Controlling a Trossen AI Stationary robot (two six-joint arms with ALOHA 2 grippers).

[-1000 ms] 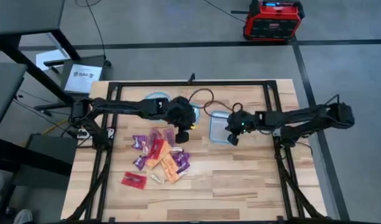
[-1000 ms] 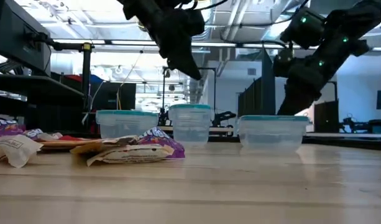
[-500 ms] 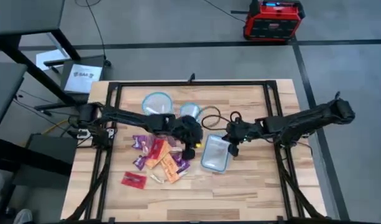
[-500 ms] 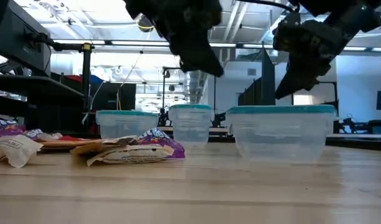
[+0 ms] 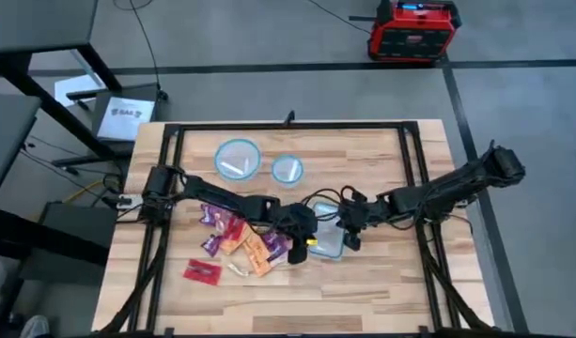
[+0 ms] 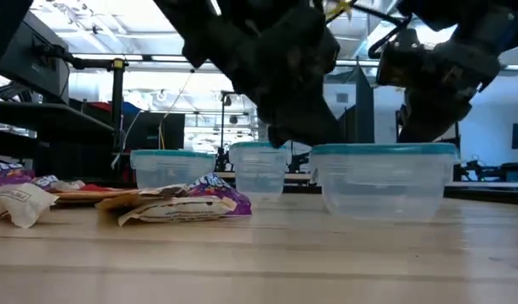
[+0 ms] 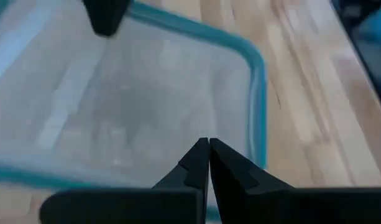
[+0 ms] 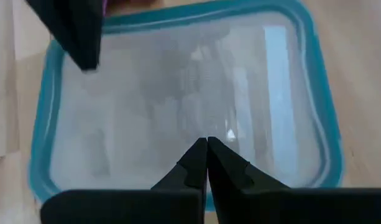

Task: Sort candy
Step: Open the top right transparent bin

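candy point(image 5: 239, 240) lies in a loose heap on the table point(image 5: 381, 291), on the left arm's side of the middle: purple, orange and red flat packets overlapping, one red packet point(image 5: 203, 271) lying apart nearer the front edge, and a pale stick point(image 5: 236, 269) just beside it. in the low view the heap point(image 6: 170, 203) sits flat on the wood with a crinkled packet on top.

you have both arms gathered over the rectangular container point(image 5: 328, 240), which stands just beside the heap. the left gripper point(image 7: 208, 151) hangs over it with its fingers pressed together and nothing visible between them; the right gripper point(image 8: 206, 151) is over the same container from the other side, also pinched closed and empty as far as you can see. the round container point(image 5: 237, 158) and the smaller round one point(image 5: 288, 169) sit well apart, toward the back.

these packets will likely be very light, thin and crinkly, with slick wrappers, so expect them to slide on the wood rather than lift if you press down flat. where they overlap, a pinch may bring up two at once. take a packet by a free edge or crimped end that sticks out of the heap. the sticks look thin and stiffer; pinch those across the middle. the lone red packet looks the easiest first pick.
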